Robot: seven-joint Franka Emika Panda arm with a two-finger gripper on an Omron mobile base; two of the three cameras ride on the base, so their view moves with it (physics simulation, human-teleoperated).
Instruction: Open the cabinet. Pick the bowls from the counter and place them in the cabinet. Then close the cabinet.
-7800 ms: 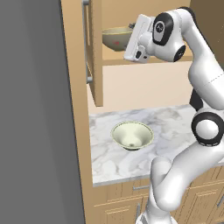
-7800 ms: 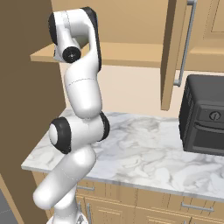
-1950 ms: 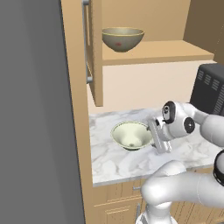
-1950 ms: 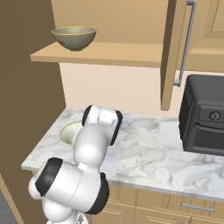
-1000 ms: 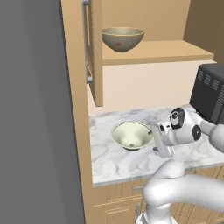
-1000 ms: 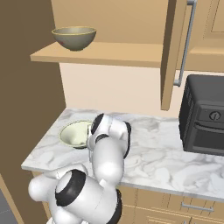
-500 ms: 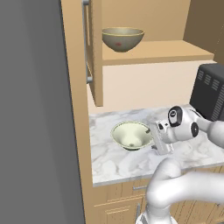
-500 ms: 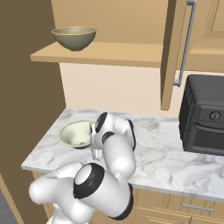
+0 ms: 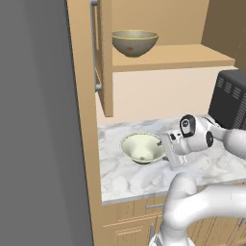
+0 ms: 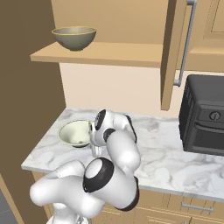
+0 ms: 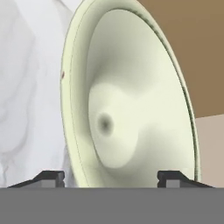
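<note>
— Bowls first: what do we have?

— We see two. The cream bowl [image 9: 142, 148] sits on the tabletop [image 9: 125, 175], toward its left end, near the wall. It is round, pale cream with a greenish tint, smooth inside, with a small dark dimple at the bottom of the well. In the hand view its rim carries a tiny reddish speck on one side.

— And the other?

— The tan bowl [image 9: 135, 43] stands upright on the shelf [image 9: 182, 55] inside the cabinet [image 9: 102, 57], toward the left of it. It is brownish with a lighter, yellowish rim and a faint red mark on its side. Both cabinet doors stand open; we can see the long grey bar handle [image 10: 185, 43] on the right door.

— Where is the claw [image 11: 114, 177]?

— Down at the cream bowl's right rim, with the arm bent low over the tabletop. In the hand view the two dark fingertips [image 11: 49, 177] stand wide apart, one on either side of the bowl's near edge, and the bowl's wall rises between them. We would call the claw spread around the rim; we cannot tell whether either tip touches the ceramic, so we cannot say it grips the bowl.

— Is the bowl lifted?

— From the base views it rests flat on the marble, upright, its mouth facing up.

— Anything else nearby?

— A black oven [image 10: 204, 116] stands at the right end of the tabletop, well apart from the cream bowl.
</note>
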